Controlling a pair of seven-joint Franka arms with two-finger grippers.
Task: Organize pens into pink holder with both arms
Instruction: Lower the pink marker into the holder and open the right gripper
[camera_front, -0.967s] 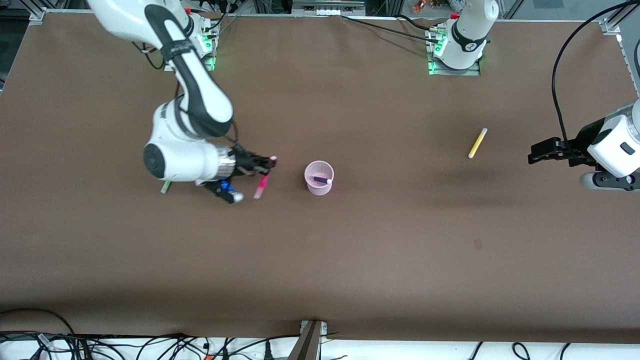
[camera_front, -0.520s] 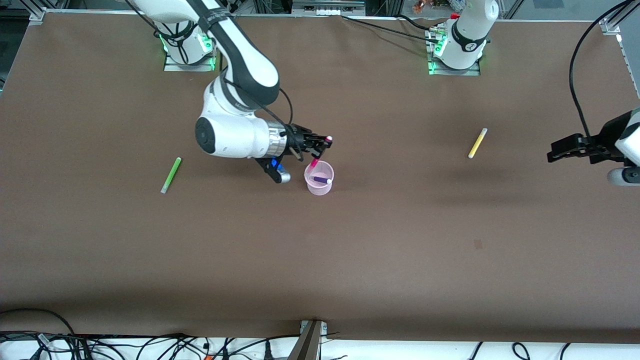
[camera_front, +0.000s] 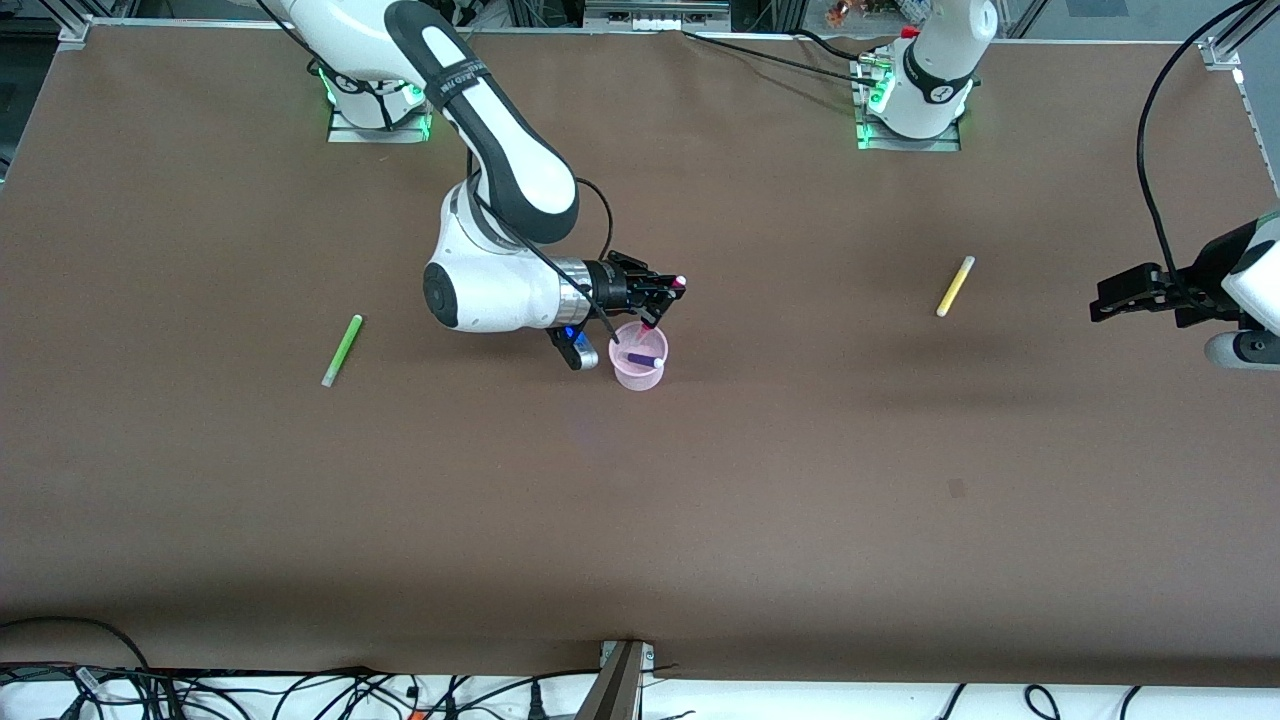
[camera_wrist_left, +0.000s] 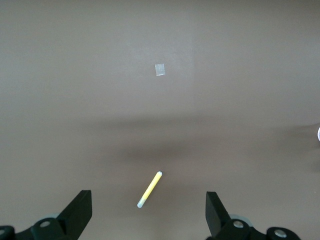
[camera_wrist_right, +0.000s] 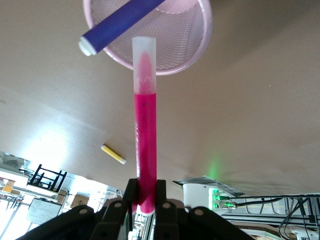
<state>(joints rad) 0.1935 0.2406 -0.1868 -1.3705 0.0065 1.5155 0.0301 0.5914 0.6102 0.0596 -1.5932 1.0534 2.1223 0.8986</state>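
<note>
The brown surface (camera_front: 760, 520) carries everything, with both arm bases along its edge farthest from the front camera. The right arm reaches to the middle, its right tool (camera_front: 662, 290) hanging over the pink holder (camera_front: 638, 371), fingers clamped tight on the uncapped end of the magenta-pink pen (camera_wrist_right: 144, 135). The pen is held tilted, free tip aimed at the holder's rim, presumably so it can slide in when let go. The dark purple pen (camera_front: 644, 358) already leans inside the holder. The left arm waits toward its own end, its left tool (camera_front: 1100, 303) spread wide and holding nothing, facing the yellow pen (camera_front: 955, 286), which lies on the surface and looks like its likely pick. The light green pen (camera_front: 342, 350) lies toward the right arm's end, well apart from the holder.
</note>
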